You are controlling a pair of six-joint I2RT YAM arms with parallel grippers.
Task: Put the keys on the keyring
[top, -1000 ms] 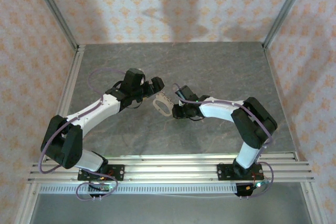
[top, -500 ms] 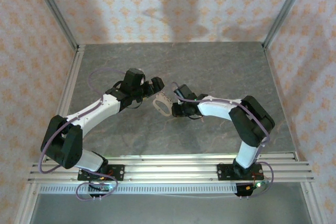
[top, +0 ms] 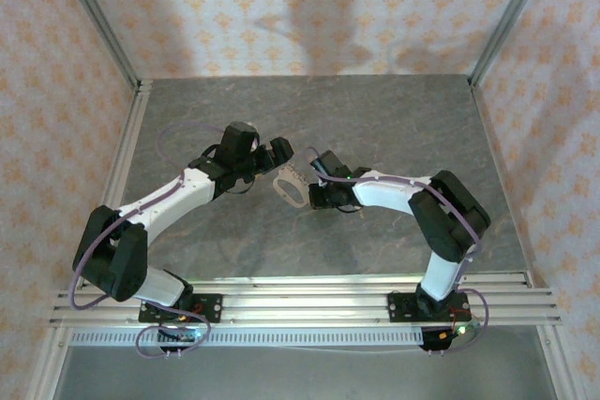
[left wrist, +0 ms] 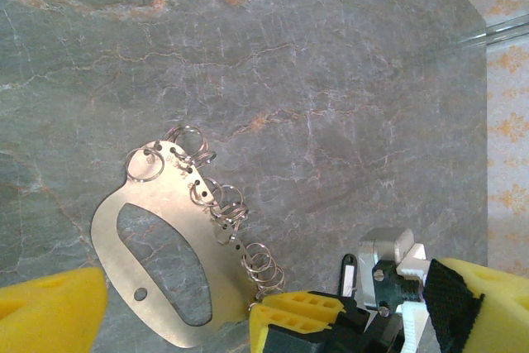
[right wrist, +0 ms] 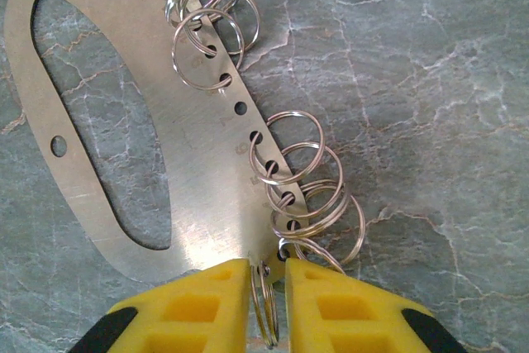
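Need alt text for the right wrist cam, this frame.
The yellow fingers of the right gripper frame a narrow gap holding one split ring on edge; whether they pinch it is unclear. Above lies the keyring, a flat silvery plate with an oval cutout and more rings threaded through holes along its edge, on a grey marbled table.

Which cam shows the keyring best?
Right wrist: the keyring close up, holes and split rings sharp, one ring between the right gripper's fingers. Left wrist shows most of it, smaller; top external, a small pale shape.
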